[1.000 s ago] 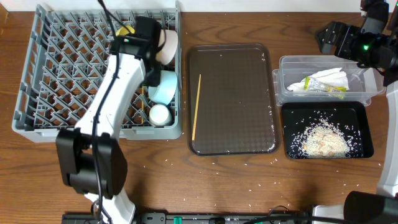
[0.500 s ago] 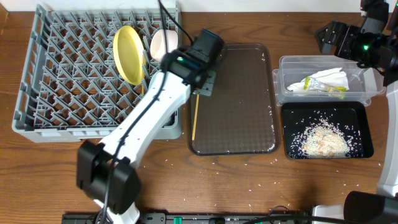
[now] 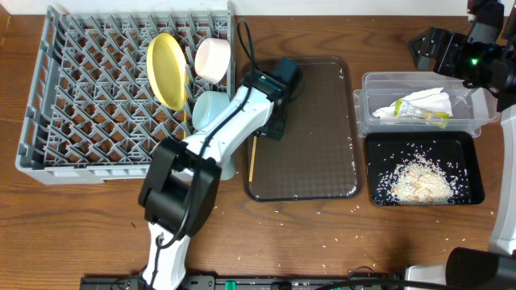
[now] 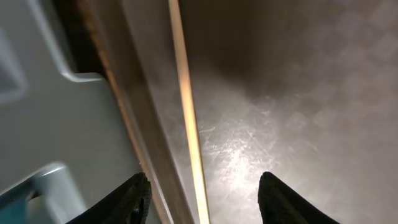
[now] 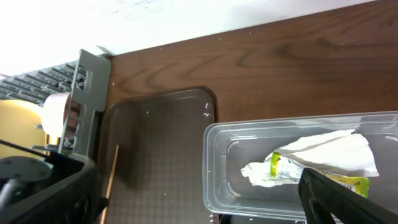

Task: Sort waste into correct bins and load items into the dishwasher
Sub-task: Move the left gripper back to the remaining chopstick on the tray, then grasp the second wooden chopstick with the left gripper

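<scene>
My left gripper [image 4: 205, 194] is open, low over the dark brown tray's left edge, with one wooden chopstick [image 4: 186, 112] lying between its fingers; the overhead view shows the chopstick [image 3: 252, 161] below the gripper [image 3: 272, 121]. The grey dish rack [image 3: 48, 97] holds the upright yellow plate [image 3: 164, 71], the white bowl [image 3: 213, 58] and the light blue bowl [image 3: 206, 109]. The white cup is hidden by my left arm. The napkin [image 3: 426, 100] and wrapper [image 3: 429, 116] lie in the clear tub [image 3: 364, 105]. Rice [image 3: 416, 182] lies in the black tray [image 3: 476, 173]. My right gripper [image 3: 426, 48] is open and empty behind the tub.
The dark brown serving tray [image 3: 310, 129] lies between the rack and the bins. Loose rice grains [image 3: 322, 242] are scattered on the wooden table in front. My left arm crosses the rack's right front corner.
My left arm left the rack, with the yellow plate standing upright there, swung right to the brown tray and came down over the chopstick. The right arm has not moved.
</scene>
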Controlling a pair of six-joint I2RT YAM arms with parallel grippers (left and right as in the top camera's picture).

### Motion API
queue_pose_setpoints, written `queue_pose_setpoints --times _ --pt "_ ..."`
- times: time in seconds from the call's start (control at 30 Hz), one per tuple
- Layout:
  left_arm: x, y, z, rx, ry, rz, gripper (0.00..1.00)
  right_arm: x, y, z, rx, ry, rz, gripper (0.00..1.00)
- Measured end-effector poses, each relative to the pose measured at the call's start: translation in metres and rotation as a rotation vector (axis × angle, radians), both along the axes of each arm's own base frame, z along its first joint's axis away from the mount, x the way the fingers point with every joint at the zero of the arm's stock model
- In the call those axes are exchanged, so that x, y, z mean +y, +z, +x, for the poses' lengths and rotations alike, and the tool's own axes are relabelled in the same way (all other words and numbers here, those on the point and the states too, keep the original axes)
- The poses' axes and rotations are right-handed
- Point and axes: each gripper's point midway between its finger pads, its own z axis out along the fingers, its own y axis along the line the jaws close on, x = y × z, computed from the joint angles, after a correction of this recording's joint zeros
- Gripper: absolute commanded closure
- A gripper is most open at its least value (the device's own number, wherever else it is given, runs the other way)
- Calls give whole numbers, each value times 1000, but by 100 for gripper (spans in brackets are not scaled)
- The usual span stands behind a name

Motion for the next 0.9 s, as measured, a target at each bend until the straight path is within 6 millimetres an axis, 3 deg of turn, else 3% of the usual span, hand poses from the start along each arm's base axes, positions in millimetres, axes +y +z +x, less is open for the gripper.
queue_pose_setpoints --times 0.7,0.9 --pt "-2 -46 -3 76 -1 28 44 0 0 0 0 0 0 1" --pt "-5 -46 -5 91 -14 11 56 0 0 0 0 0 0 1"
